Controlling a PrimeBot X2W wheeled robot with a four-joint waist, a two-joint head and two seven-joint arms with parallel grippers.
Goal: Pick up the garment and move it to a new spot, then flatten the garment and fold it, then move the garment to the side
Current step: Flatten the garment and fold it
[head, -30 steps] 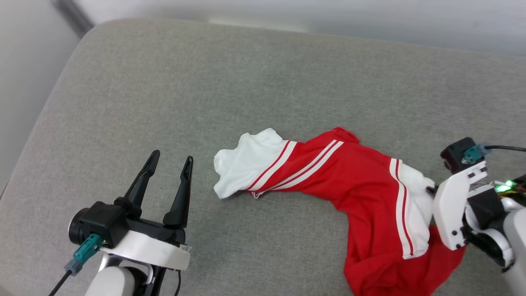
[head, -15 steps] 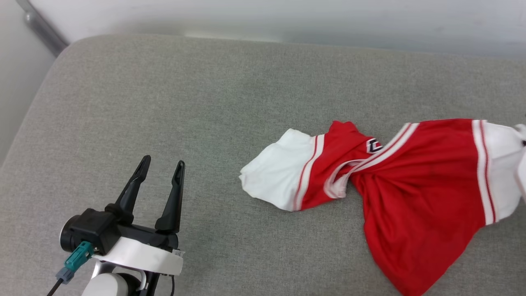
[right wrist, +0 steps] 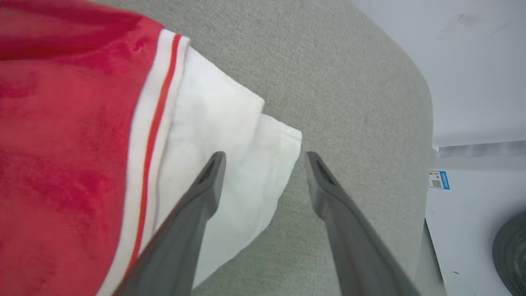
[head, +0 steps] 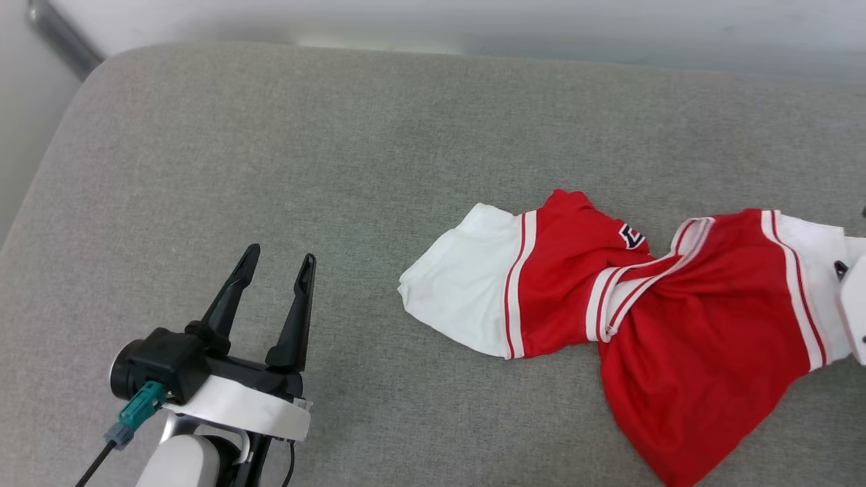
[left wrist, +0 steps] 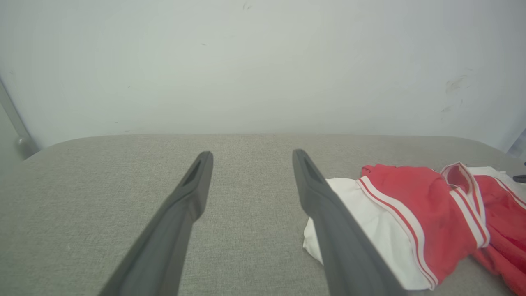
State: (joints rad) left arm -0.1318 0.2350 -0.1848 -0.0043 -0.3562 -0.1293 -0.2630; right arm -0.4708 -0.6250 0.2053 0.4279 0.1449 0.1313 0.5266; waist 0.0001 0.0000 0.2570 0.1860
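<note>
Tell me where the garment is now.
The garment lies crumpled on the grey cushion, in the right half of the head view, one white sleeve by the open right gripper, clear of the left gripper.

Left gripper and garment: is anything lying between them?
No. In the head view, bare grey cushion runs from the open left gripper to the garment.

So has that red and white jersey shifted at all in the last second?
Yes. The jersey has slid to the right, farther from the grey cushion's rounded left corner, and it lies more spread out.
</note>
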